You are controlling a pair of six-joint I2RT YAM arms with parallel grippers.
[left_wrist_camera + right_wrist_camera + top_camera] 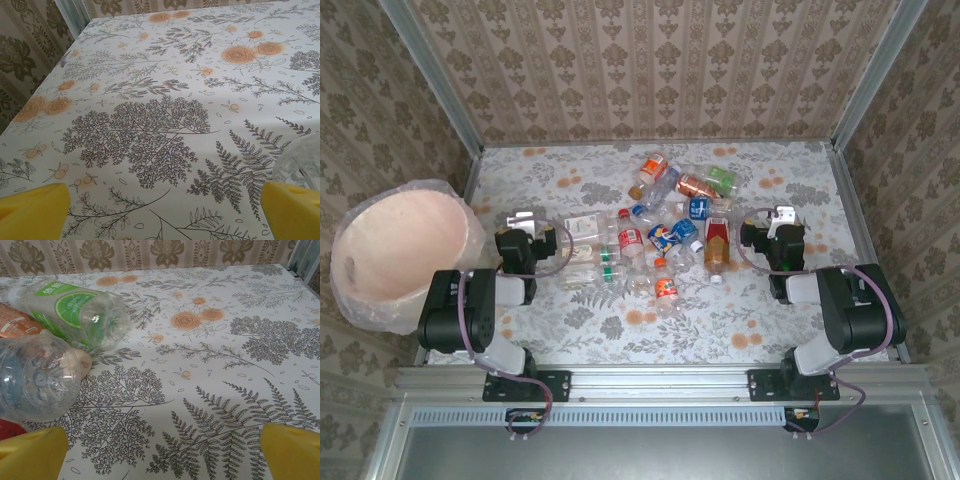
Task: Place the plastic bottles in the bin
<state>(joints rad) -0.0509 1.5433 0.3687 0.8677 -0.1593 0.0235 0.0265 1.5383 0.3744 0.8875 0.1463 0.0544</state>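
Note:
Several plastic bottles (665,225) lie in a loose heap on the middle of the flowered table (570,175), with red, blue, orange and green labels. The pale pink bin (405,250), lined with a clear bag, stands off the table's left edge. My left gripper (525,220) sits open just left of the heap. In its wrist view the left gripper (162,215) has only tablecloth between its yellow pads (32,212), with a clear bottle's edge (300,160) beside the right pad. My right gripper (782,217) is open right of the heap. A green-labelled bottle (75,310) and a clear bottle (35,375) lie ahead-left of the right gripper (162,455).
Metal frame posts (850,100) and patterned walls close in the table at the back and sides. An orange-labelled bottle (12,322) lies behind the clear one. Bare cloth stretches ahead of both grippers and along the near table edge (650,355).

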